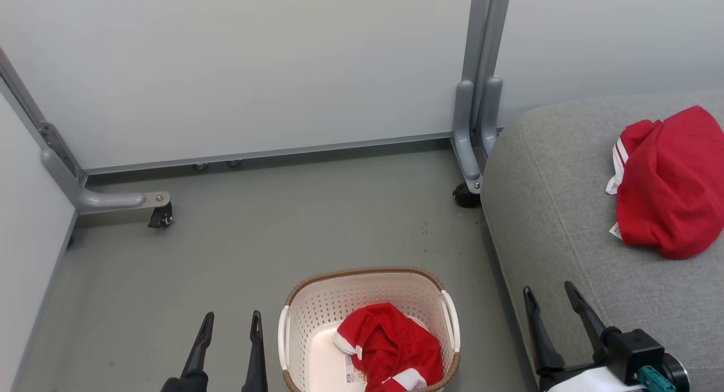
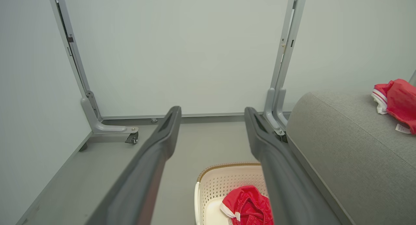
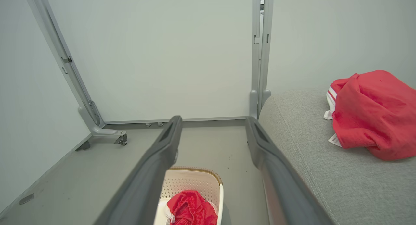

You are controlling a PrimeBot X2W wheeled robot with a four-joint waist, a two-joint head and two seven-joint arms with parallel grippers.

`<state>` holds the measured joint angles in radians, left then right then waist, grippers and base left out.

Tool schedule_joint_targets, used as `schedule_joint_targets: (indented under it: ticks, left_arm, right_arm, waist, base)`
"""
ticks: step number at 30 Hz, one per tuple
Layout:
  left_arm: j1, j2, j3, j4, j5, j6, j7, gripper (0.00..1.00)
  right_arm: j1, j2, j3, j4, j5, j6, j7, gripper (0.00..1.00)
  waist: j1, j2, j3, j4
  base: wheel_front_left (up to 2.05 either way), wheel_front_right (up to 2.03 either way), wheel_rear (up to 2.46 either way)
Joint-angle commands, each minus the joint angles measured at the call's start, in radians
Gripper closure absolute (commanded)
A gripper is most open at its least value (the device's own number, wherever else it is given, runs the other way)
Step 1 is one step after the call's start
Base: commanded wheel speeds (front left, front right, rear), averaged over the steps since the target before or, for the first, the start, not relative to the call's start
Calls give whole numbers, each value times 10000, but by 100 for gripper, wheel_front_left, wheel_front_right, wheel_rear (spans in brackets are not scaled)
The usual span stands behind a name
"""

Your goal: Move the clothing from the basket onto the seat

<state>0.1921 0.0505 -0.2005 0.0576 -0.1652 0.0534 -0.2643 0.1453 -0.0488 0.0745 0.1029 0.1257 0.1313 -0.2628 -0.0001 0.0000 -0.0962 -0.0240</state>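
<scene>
A crumpled red fabric garment with white stripes [image 1: 390,347] lies inside the cream perforated plastic basket [image 1: 362,301] on the grey floor [image 1: 283,222]; a second red garment [image 1: 670,182] rests on the light-grey upholstered seat cushion [image 1: 554,211]. The left gripper [image 1: 233,318] and right gripper [image 1: 548,290] hang empty, jaws spread apart.

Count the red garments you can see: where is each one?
2. One garment lies on the seat; the second garment sits crumpled in the basket on the floor. Anything beneath it would be hidden.
</scene>
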Motion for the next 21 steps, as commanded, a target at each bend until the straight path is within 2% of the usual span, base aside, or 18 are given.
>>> schedule_joint_targets:
  ticks: [1,21]
  left_arm:
    - [119,6,11,30,-9,59,-1,0]
    - [242,8,-42,191,-52,127,-1,0]
  right_arm:
    - [203,-30,-18,28,29,-10,-29,0]
    - [95,-29,119,204,-15,-10,-29,0]
  waist:
    - [1,0,-97,37]
    - [1,0,-256,-82]
  base:
    - [0,0,0]
    - [0,0,0]
